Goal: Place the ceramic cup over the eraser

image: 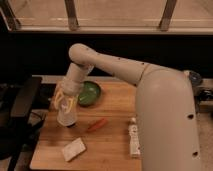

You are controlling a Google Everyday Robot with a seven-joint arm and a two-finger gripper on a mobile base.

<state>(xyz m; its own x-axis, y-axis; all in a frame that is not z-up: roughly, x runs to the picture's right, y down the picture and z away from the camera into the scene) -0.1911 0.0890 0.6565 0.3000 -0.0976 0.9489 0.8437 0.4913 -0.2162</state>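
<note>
My gripper (63, 101) is over the left part of the wooden table (112, 152) and is opening by the white ceramic cup (67, 115). The cup is upright, with the base at or just above the board. The eraser (74, 149), a pale flat block, lies on the table near the front left corner. It is a short way in front of the cup and slightly to its right, apart from it. The fingers (59, 98) cover the cup's upper part and hide its rim.
A green bowl (89, 92) sits just behind and to the right of the cup. An orange-red stick (96, 125) lies to the right of the cup. A white tube (133, 140) lies further right, beside my large arm (165, 115). The table's left edge is close to the cup.
</note>
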